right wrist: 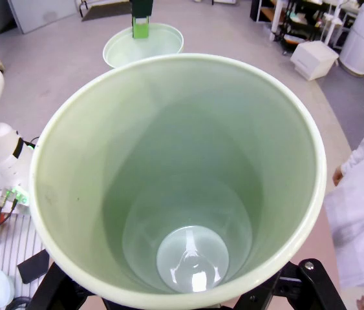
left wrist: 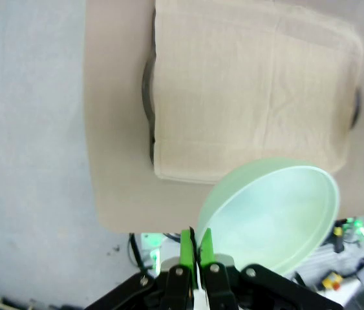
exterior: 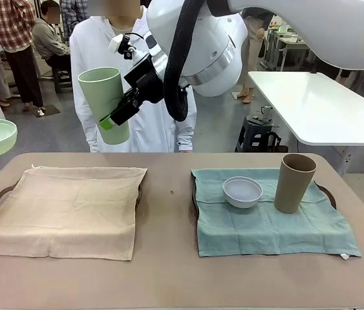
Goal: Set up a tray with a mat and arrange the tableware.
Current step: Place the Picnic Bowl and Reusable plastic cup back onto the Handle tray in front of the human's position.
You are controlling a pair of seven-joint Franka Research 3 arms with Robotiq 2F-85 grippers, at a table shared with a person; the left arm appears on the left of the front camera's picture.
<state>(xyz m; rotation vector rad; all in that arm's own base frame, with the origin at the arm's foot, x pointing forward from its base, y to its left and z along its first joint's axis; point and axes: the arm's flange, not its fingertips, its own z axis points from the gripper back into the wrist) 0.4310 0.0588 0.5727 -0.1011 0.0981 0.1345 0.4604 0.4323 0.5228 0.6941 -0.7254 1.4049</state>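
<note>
Table (exterior: 169, 258): a smooth tan top with rounded corners is shown.
Beige mat (exterior: 65, 206): a creased cloth is seen draped over a dark tray (exterior: 0, 194) on the left side.
Teal mat (exterior: 266, 223): a wrinkled cloth is laid over a second tray (exterior: 327, 194) on the right side.
White bowl (exterior: 242, 191): small, round and matte; it is set on the teal mat, just beside the brown cup.
Brown cup (exterior: 294, 183): tall, tapered and upright on the teal mat.
Left gripper (left wrist: 196, 248): green pads are pinched on the rim of the pale green bowl (left wrist: 278, 216), a glossy shallow round held off the table's left edge.
Right gripper (exterior: 114, 116): the tall pale green cup (exterior: 104, 103), smooth and tapered, is clamped and held tilted above the table, in front of a person in white (exterior: 143, 123).
</note>
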